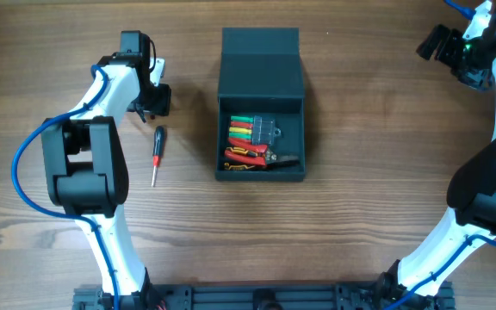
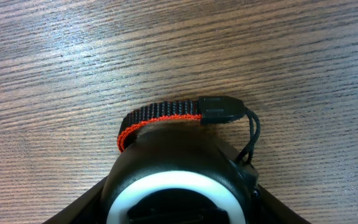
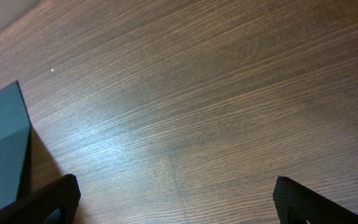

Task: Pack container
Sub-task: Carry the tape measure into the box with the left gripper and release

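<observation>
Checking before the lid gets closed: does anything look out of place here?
A screwdriver lies loose on the table left of the open container, while other tools sit inside. Nothing looks damaged.

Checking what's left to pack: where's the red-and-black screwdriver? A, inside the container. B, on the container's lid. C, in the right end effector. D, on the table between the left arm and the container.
D: the screwdriver lies on the table, outside the open container.

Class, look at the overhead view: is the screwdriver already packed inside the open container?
No, the screwdriver lies on the wooden table, left of the container and apart from it.
</observation>
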